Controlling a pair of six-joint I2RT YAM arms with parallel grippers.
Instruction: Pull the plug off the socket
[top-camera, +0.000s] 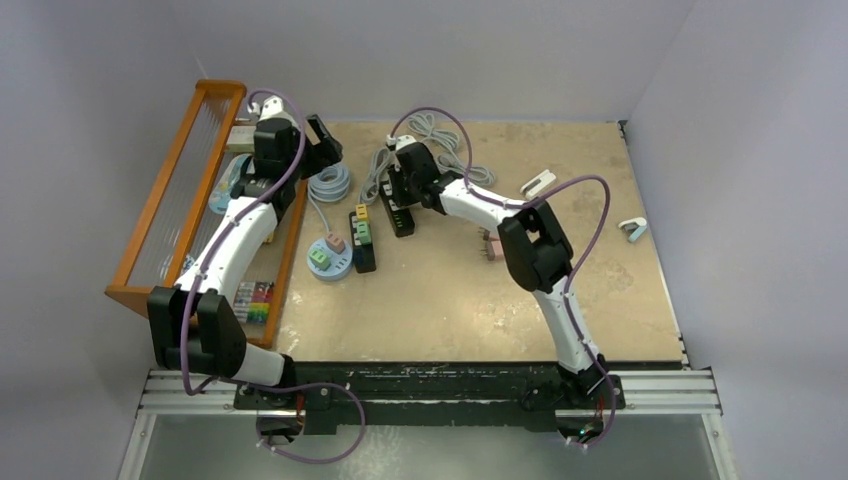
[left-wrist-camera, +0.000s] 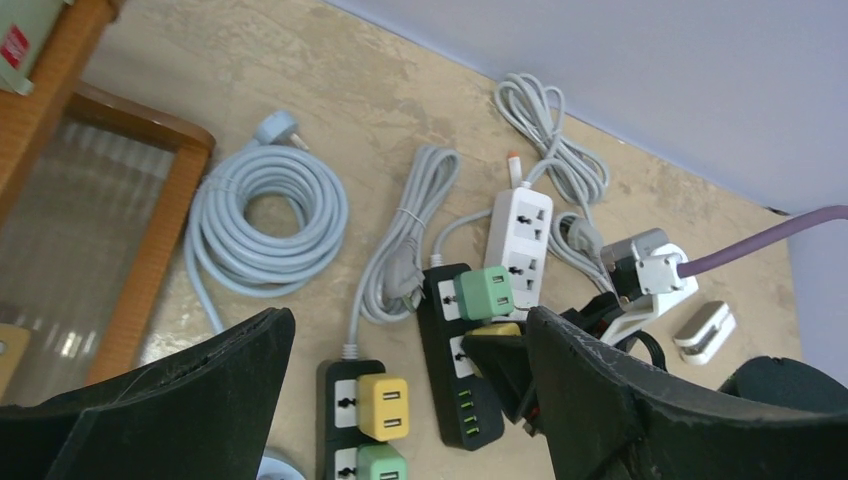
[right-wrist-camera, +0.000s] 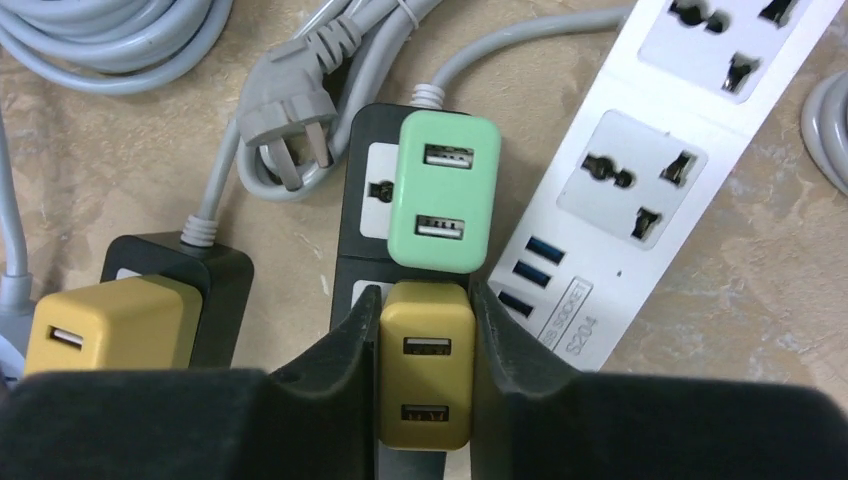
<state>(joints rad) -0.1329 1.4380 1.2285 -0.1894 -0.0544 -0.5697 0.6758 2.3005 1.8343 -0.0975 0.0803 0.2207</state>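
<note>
Right wrist cam, lower centre: my R gripper (right-wrist-camera: 425, 300) clamped on yellow plug (right-wrist-camera: 425, 390), sitting on black strip (right-wrist-camera: 355, 250); L gripper (left-wrist-camera: 405, 340) spread wide, nothing held.

We see soft, even overhead light in every view; shadows on the table (top-camera: 600, 290) are faint. From the left wrist, the fingers (left-wrist-camera: 620, 400) of the left gripper (left-wrist-camera: 407, 318) at 6 o'clock are dark and blurred, and the wooden tray (left-wrist-camera: 165, 240) at 9 o'clock shows a pale sheen. From the right wrist, the yellow plug (right-wrist-camera: 425, 375) is crisp, the right gripper (right-wrist-camera: 425, 295) near-featureless black, and the white power strip (right-wrist-camera: 680, 150) at 1 o'clock brightest.
</note>
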